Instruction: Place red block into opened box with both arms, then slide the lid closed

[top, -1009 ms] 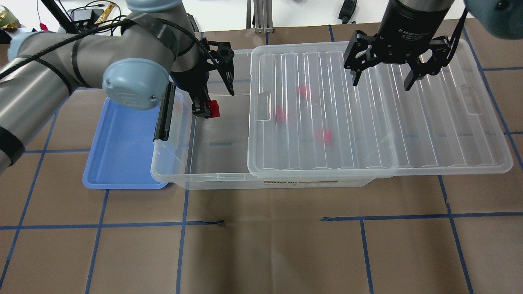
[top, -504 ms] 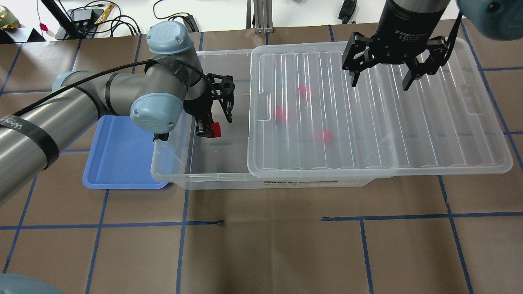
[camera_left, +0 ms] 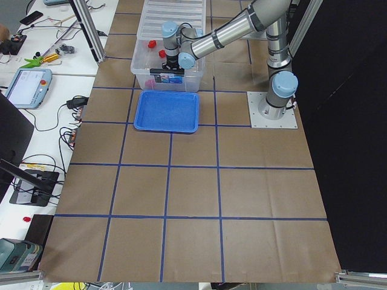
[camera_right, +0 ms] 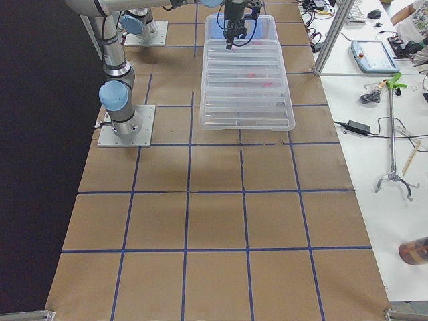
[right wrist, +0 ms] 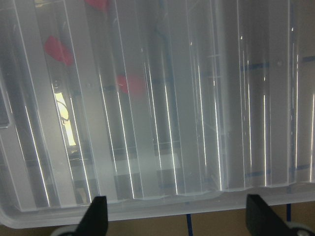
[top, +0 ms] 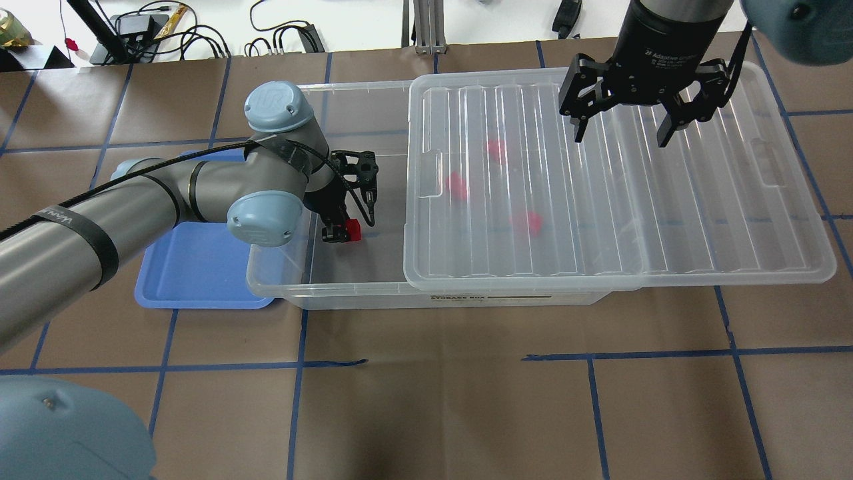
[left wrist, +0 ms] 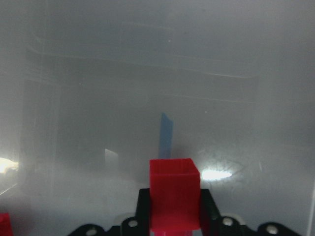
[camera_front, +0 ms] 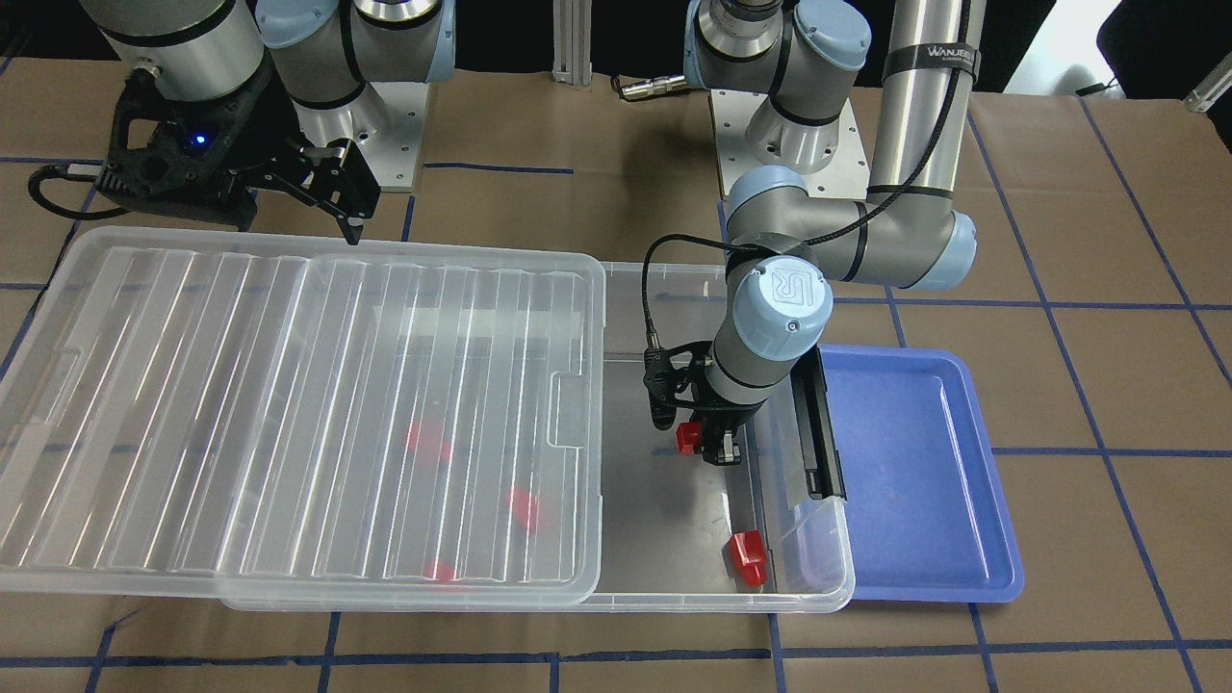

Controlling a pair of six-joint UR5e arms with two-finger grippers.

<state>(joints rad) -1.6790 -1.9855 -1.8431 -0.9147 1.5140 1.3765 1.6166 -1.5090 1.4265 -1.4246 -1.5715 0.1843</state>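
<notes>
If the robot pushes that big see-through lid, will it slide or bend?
Probably slides easily: the lid is smooth plastic resting on the box rim. Its ribs likely keep it fairly stiff. It overhangs the box's end, so it might tip.

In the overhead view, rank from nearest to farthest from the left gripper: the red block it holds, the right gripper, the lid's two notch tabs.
1. Red block, held in the left gripper.
2. Near notch tab, on the lid's facing end.
3. Right gripper, over the lid.
4. Far notch tab, at the lid's opposite end.
</notes>
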